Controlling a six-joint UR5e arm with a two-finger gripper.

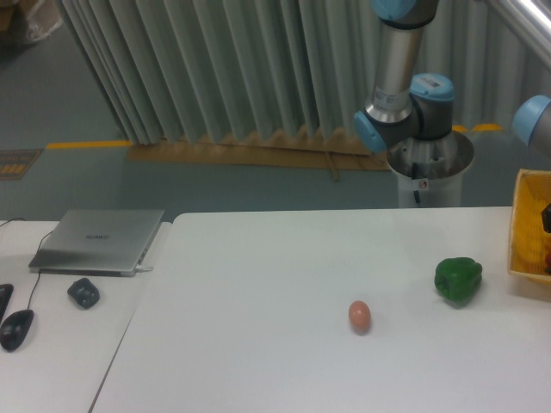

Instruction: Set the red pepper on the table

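Note:
The white table (258, 353) fills the lower frame. The red pepper is mostly out of view. At the right edge a yellow basket (522, 228) stands on the table. A small dark piece of my gripper (546, 217) shows over it, cut off by the frame edge, so its fingers are hidden. The arm's blue elbow joint (534, 120) sits just above, also at the frame edge.
A green pepper (457, 280) lies on the table left of the basket, and a pinkish-brown egg (359, 316) lies nearer the middle. The robot's base (428, 168) stands behind the table. On the adjoining desk are a grey laptop (99, 241), a dark lump (83, 292) and a mouse (17, 329).

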